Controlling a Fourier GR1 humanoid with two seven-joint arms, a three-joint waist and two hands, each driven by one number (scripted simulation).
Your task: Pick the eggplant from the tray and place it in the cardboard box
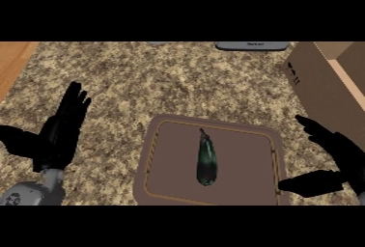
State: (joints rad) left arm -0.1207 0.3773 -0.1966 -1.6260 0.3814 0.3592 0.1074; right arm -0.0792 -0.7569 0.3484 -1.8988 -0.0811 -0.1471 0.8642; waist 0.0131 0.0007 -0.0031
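A dark green-purple eggplant [206,158] lies lengthwise in the middle of a brown tray [164,159] with a yellow inner line, stem end pointing away from me. The cardboard box [324,91] stands at the right edge, its open top partly cut off by the view. My right hand [336,157] is open just right of the tray, fingers spread toward the box side and thumb pointing at the tray, a short gap from the eggplant. My left hand [61,130] rests open at the left, fingers up, well clear of the tray.
The counter is speckled stone, with a wooden strip [14,60] at the far left. A grey flat object [251,46] sits at the back edge, partly cut off.
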